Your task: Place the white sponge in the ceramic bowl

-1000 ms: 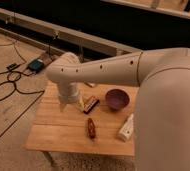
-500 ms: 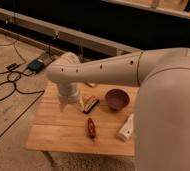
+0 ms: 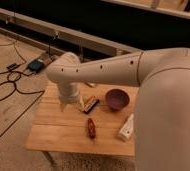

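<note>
Room: dim floor, black cables (image 3: 8, 90) trailing, dark wall behind
Surface: small wooden table (image 3: 53, 135), pale planks, squared edges
gripper (image 3: 72, 106): smooth white, over the table's left part, fingers spread, holding nothing
white sponge (image 3: 90, 85): pale scrap just beyond the gripper, mostly hidden under the arm (image 3: 108, 70)
ceramic bowl (image 3: 117, 98): round, glossy purple, right of the gripper, apart

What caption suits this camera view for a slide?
Open gripper hangs over the wooden table, a small packet between it and the dark ceramic bowl.
</note>
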Robot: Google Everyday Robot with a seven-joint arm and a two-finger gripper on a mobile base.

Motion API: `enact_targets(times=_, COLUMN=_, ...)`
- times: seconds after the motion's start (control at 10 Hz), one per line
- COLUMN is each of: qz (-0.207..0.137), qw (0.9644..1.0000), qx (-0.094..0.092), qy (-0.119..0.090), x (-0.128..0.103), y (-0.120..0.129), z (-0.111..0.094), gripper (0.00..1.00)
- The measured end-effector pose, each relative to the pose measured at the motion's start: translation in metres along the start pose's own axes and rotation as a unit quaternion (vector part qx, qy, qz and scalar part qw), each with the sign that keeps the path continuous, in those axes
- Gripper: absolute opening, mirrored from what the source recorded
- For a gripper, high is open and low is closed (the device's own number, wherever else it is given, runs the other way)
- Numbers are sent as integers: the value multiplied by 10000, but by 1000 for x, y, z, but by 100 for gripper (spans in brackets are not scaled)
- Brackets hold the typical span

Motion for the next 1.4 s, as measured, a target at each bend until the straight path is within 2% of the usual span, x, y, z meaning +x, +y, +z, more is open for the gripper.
enact_targets(times=0.1, qz=-73, qw=9998, qx=151, qy=-51, x=-7, y=-15, z=2, gripper=65)
enact_targets(times=0.3, qz=-439, qw=9980, qx=443, qy=-132, x=-28, y=-48, z=9, gripper=65)
enact_targets(times=0.5, qz=-852, qw=9947, qx=531, qy=-222, x=-52, y=-73, z=15, gripper=65)
enact_targets(times=0.7, qz=-1229, qw=9907, qx=502, qy=-310, x=-77, y=-91, z=19, gripper=65)
enact_targets(times=0.9, qz=-1651, qw=9847, qx=419, qy=-366, x=-109, y=-112, z=26, gripper=65)
enact_targets(times=1.1, qz=-1875, qw=9813, qx=332, qy=-288, x=-128, y=-128, z=36, gripper=65)
enact_targets(times=1.4, qz=-2127, qw=9769, qx=206, qy=-30, x=-157, y=-146, z=59, gripper=65)
